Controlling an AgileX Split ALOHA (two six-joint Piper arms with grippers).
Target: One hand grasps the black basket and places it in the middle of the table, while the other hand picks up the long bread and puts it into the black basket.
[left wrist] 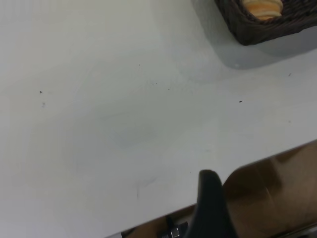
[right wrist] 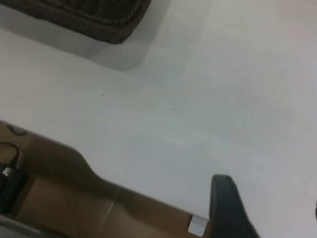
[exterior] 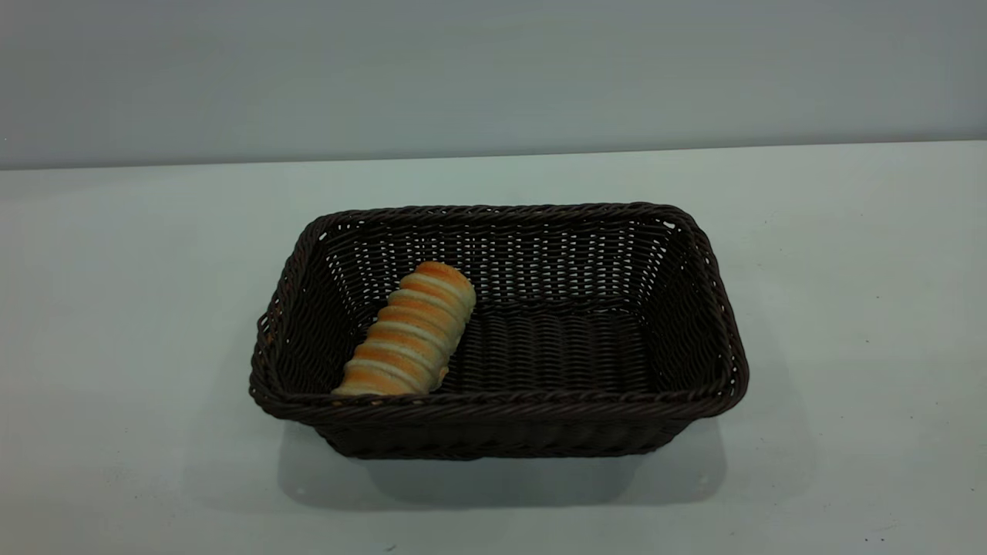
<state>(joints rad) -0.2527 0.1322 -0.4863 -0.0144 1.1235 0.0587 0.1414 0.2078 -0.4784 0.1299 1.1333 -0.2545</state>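
Seen from the exterior camera, the large rectangular dark brown-black woven wicker basket [exterior: 501, 331] sits near the middle of the wide pale greenish-white table [exterior: 116, 308]. The small elongated cream loaf with golden-orange spiral ridges [exterior: 410, 333] already lies inside it, at the basket's left end, leaning slanted with its upper end toward the back wall. You will find no arm or gripper in this view, so both task steps look finished to me.

In the left wrist view, 1 corner of the basket shows with a sliver of the loaf [left wrist: 262, 7] inside. The left gripper [left wrist: 210, 208] shows only 1 dark finger, hanging above the table's edge, well apart from the basket; you cannot tell whether it is spread or closed, and it holds nothing visible.

In the right wrist view, another basket corner [right wrist: 99, 17] appears. The right gripper [right wrist: 233, 208] likewise shows only 1 dark finger over the table near its edge, state not readable.

If you must handle these again, I judge the loaf light, soft and easily crushed, so take it gently across its middle. The basket looks light but stiff; grip its braided rim on 1 long side.
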